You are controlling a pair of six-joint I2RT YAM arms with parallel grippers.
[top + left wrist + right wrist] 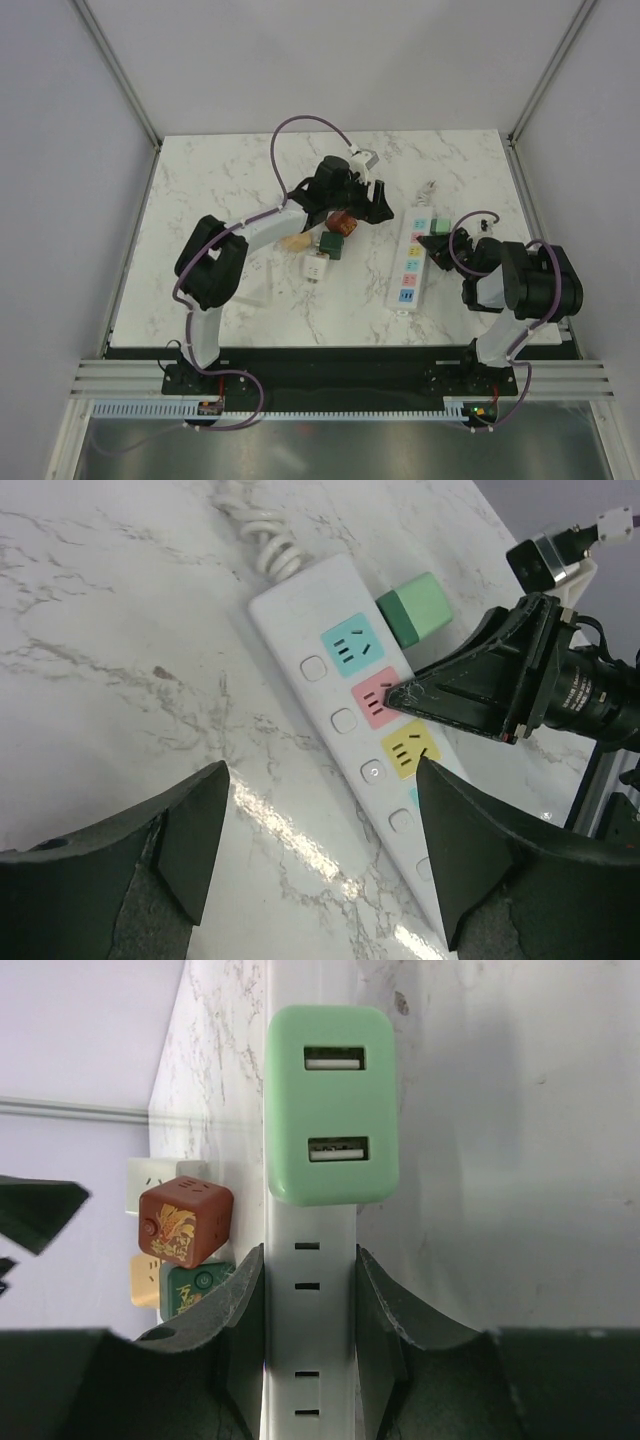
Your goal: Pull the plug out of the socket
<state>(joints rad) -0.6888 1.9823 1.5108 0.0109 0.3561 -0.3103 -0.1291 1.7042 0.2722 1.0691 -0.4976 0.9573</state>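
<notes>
1. left pincer (320, 770): spread wide, holding nothing. It hovers over bare desk (230, 190) near the middle, pointed at the socket and apart from it.

2. cube plugs (333, 243): four loose cubes (beige, white, dark green, red-brown) clustered at the middle of the desk, plugged into nothing.

3. socket (408, 272): long white strip lying flat right of the middle, running from the far edge toward the near edge, pastel outlets up. A coiled cord (265, 535) leaves its far end.

4. plug (332, 1105): mint-green block with two USB ports, seated in the side of the socket that faces the right edge, toward its far end.

5. right pincer (308, 1252): narrowed onto the socket just nearward of the plug, a finger close against each side, one tip on the pink outlet. It appears to brace the strip.

Status: the socket looks pinned and the plug is fully in. Nothing is pulled yet. Left to do, by my reading: close the left pincer on the plug and draw it out.
</notes>
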